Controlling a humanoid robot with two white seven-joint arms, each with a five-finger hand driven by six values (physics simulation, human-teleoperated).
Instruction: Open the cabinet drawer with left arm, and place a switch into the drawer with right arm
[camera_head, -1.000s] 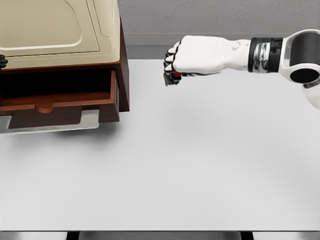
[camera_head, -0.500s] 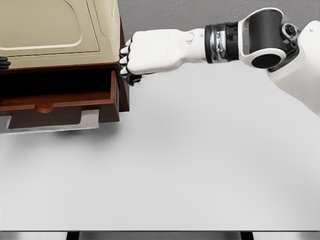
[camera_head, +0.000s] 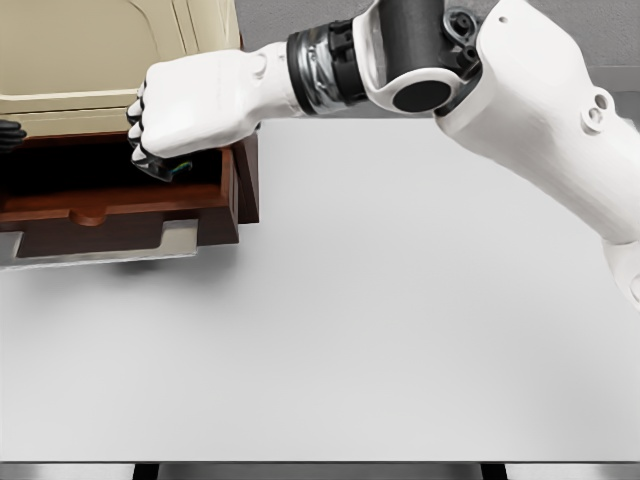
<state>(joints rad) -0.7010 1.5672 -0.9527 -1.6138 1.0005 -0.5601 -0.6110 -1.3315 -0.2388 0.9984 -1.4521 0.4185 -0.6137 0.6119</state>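
At the far left edge we see black fingertips of the left hand against the cabinet, just above the drawer opening; whether they are spread or curled we cannot tell. The cabinet has a cream top and dark reddish-brown sides, and it stands at the rear left of the white table. Its drawer is pulled out toward us, showing a dark interior and a rounded handle notch on its front. Over the drawer's right half we find the right hand, its fingers curled into a fist around the switch, a small dark object only partly visible beneath the knuckles, held above the open drawer. Farther right, the white right arm extends from the picture's right edge.
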